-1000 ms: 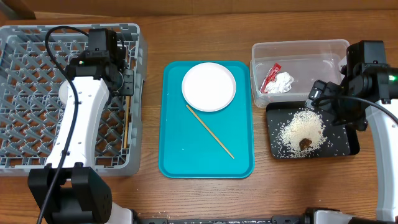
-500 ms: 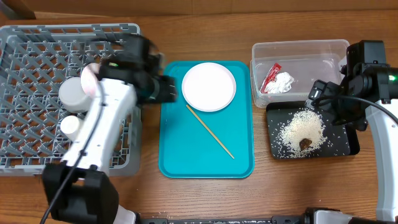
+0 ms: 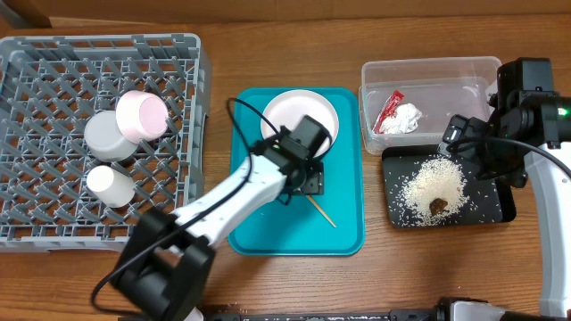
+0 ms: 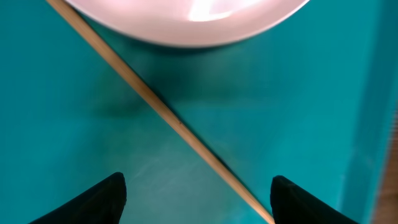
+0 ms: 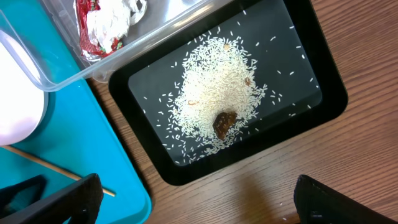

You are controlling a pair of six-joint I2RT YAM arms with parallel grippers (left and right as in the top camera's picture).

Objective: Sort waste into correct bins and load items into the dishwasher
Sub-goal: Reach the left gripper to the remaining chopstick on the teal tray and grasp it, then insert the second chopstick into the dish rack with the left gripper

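The left fingers [image 4: 102, 200] are spread wide over the middle of the counter, just above a blue tray [image 3: 259, 223]. They hold nothing. One chopstick [image 4: 180, 124] lies slantwise on the blue tray, and in the left wrist view it runs between the two tips. A pale plate [image 3: 285, 111] sits at the blue tray's far end, with the chopstick's upper end just beside its rim.

The grey rack [image 3: 53, 209] fills the far left corner of the counter. In it stand a pink dish [image 3: 143, 114], a bowl [image 3: 105, 136] touching the dish, and a white cup [image 3: 109, 185] nearer the front edge.

Toward the right edge, the clear tub [image 3: 428, 71] holds a red wrapper [image 3: 389, 109] and a white tissue [image 3: 406, 118]. The black tray [image 3: 500, 209], just in front of the clear tub, holds rice [image 3: 433, 183] and a brown lump [image 3: 439, 206].

The right fingers [image 5: 68, 200] are also spread wide and empty, above the black tray's far side.
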